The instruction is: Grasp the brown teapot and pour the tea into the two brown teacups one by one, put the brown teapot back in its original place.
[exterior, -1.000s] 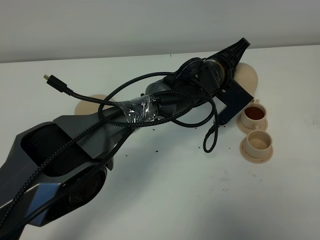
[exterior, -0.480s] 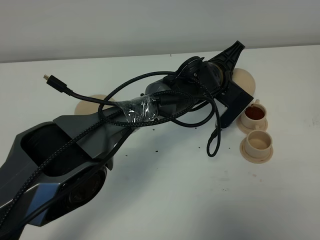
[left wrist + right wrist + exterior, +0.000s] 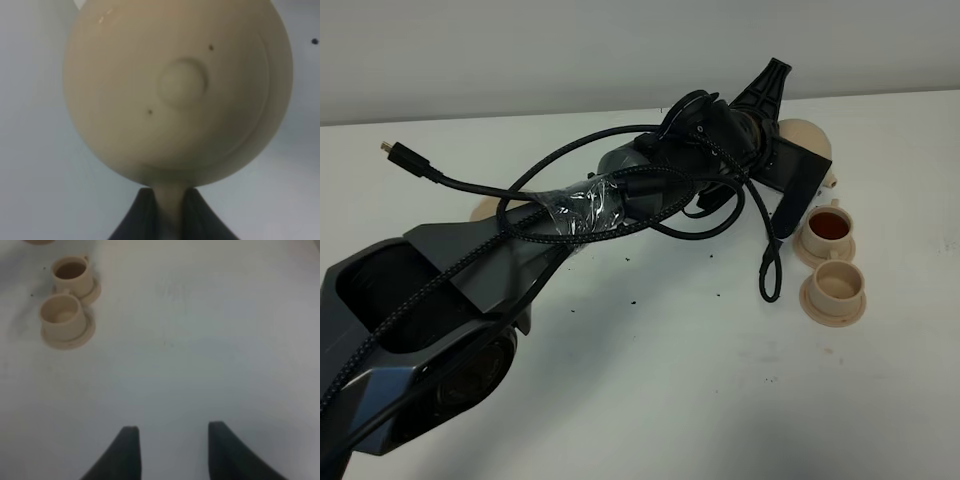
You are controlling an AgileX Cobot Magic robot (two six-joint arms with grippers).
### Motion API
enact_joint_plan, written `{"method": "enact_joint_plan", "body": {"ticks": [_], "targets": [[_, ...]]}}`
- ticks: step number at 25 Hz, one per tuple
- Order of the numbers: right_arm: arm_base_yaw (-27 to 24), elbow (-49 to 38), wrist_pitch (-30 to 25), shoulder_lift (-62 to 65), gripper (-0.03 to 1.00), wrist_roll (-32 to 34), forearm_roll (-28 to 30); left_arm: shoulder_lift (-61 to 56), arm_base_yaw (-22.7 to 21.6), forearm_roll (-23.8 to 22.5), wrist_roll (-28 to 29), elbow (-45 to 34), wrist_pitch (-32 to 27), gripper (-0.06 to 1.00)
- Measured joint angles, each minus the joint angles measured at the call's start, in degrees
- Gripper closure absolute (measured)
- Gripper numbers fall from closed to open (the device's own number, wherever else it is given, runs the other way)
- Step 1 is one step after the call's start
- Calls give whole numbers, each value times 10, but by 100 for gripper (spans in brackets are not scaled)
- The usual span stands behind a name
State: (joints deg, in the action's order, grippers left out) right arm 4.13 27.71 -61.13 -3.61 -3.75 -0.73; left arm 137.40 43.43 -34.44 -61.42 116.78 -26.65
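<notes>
My left gripper [image 3: 782,128] reaches across to the right and is shut on the loop handle of the brown teapot [image 3: 808,138], held in the air behind the cups. The wrist block hides most of the pot there. In the left wrist view the teapot [image 3: 175,90] fills the frame from above, its handle pinched between the dark fingers [image 3: 136,220]. The far teacup [image 3: 830,228] holds dark reddish tea. The near teacup [image 3: 834,285] looks pale inside. Both cups [image 3: 64,314] sit on small saucers. The original place, a tan saucer [image 3: 483,211], peeks out beside the left arm. My right gripper [image 3: 173,429] is open over bare table.
A black cable loop [image 3: 770,270] hangs from the left arm just left of the cups. A loose cable end [image 3: 390,150] sticks out at the far left. Dark specks [image 3: 630,300] dot the white table [image 3: 720,400].
The left arm has risen and turned, carrying the teapot a little up and back. The hanging cable loop has swung right toward the cups. The cups have not moved.
</notes>
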Motion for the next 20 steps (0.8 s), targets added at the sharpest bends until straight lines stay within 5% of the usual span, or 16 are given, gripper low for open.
{"method": "enact_joint_plan", "body": {"ticks": [13,20], "targets": [[0,0,0,0,64,0,0,-23,-24,107,111,1,-206,82],[0,0,0,0,64,0,0,-23,-46,228,117,1,-243,82]]}}
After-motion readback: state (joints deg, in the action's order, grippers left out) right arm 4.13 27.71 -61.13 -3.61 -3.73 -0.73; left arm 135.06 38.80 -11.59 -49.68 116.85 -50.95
